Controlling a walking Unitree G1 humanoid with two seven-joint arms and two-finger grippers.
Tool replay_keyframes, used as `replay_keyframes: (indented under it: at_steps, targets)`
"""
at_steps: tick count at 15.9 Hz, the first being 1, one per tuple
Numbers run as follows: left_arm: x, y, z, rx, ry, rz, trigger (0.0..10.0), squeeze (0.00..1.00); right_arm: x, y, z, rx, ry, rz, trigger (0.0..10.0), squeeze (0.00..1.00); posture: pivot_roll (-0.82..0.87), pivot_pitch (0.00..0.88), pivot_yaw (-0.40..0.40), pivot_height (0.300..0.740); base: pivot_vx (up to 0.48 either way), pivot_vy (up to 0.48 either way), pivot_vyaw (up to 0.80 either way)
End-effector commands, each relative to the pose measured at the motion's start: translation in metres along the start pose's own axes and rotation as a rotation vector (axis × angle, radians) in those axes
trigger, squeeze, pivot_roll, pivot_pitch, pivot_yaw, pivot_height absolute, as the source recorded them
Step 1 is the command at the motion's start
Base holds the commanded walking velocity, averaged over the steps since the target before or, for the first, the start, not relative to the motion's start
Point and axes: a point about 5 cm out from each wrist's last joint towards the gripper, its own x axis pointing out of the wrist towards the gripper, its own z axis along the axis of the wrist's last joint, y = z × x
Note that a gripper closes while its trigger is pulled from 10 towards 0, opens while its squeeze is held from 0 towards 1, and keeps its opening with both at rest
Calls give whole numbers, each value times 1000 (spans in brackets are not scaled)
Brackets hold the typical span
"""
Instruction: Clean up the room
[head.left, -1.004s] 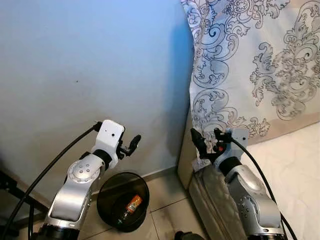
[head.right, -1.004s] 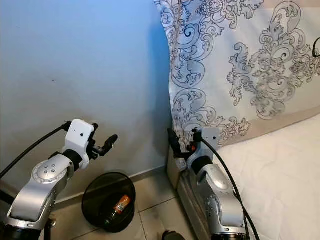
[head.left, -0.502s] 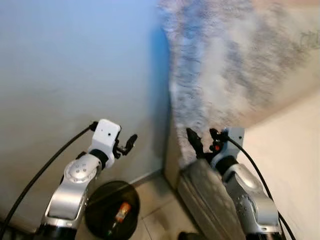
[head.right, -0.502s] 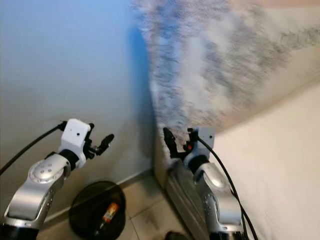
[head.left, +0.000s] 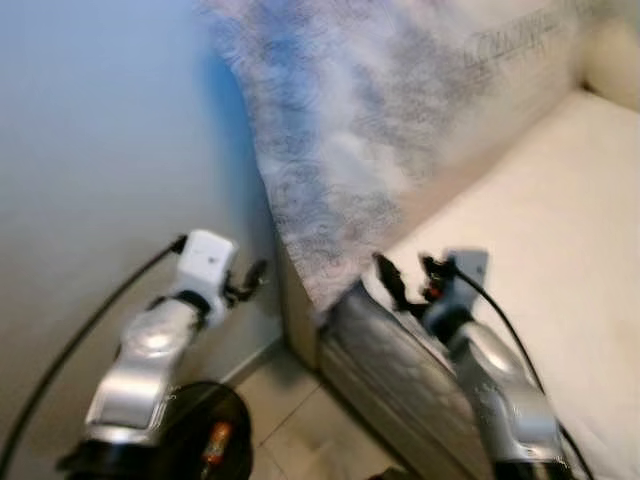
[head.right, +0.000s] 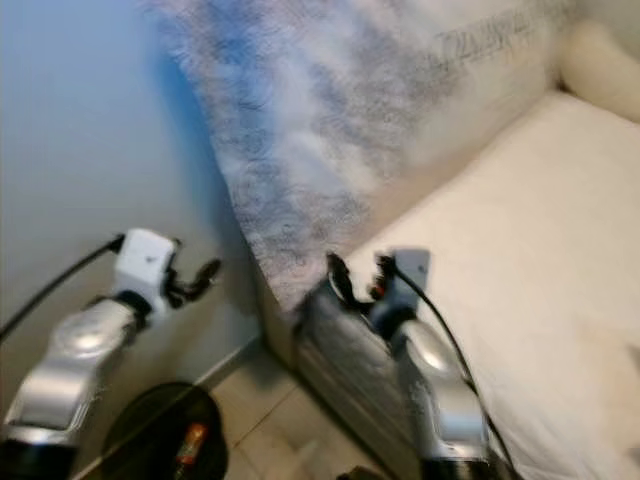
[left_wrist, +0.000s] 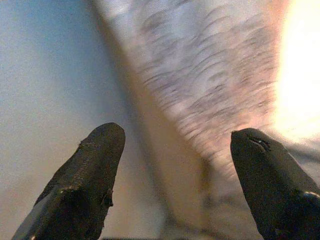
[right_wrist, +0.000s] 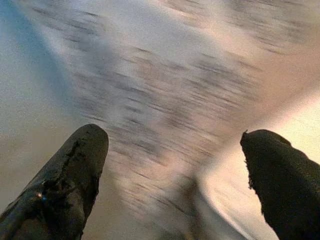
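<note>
The whole view is blurred. A black round bin (head.left: 190, 425) stands on the tiled floor at the lower left, with an orange-labelled bottle (head.left: 213, 443) lying inside it. My left gripper (head.left: 250, 278) is raised above the bin in front of the blue wall, open and holding nothing (left_wrist: 175, 175). My right gripper (head.left: 405, 282) hangs over the corner of the bed, also open and bare (right_wrist: 175, 175). A cream mattress (head.left: 540, 200) spreads out to the right.
A patterned blue-and-white cloth (head.left: 350, 150) hangs along the wall behind the bed. The bed's grey side panel (head.left: 385, 370) runs down to the tiled floor (head.left: 300, 440). A cream pillow (head.right: 600, 55) lies at the far right. The blue wall (head.left: 100, 150) closes off the left.
The whole picture has swung right, so the bed takes up more of it and the bin has slid to the lower left. Both arms keep their raised pose with open fingers.
</note>
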Motion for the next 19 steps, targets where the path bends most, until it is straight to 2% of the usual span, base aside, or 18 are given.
replay_keyframes:
  at_steps: [1, 5, 7, 9, 14, 19]
  targets:
    - [-3, 8, -1, 10, 9, 28, 10000, 0, 3, 5, 6, 15, -30, 3, 10000, 0, 71, 0, 31, 740, 0, 0, -769]
    - [1, 10, 0, -53, -11, 73, 10000, 0, 4, 9, 8, 19, -39, -4, 10000, 0, 58, 0, 32, 740, 0, 0, -766]
    - [2, 7, 3, -40, -18, 56, 10000, 0, 5, 5, 11, 23, -47, -20, 10000, 0, 76, 0, 21, 740, 0, 0, -763]
    - [3, 14, 5, -17, -25, 79, 10000, 0, 6, 7, 6, 33, -47, -56, 10000, 0, 70, 0, 29, 740, 0, 0, -763]
    - [5, 16, 9, 1, -42, 97, 10000, 0, 7, -1, 14, 16, -84, -108, 10000, 0, 79, 0, 19, 740, 0, 0, -764]
    - [5, 20, 11, 9, -50, 115, 10000, 0, 10, -2, 23, -24, -115, -143, 10000, 0, 84, 0, 18, 740, 0, -296, -755]
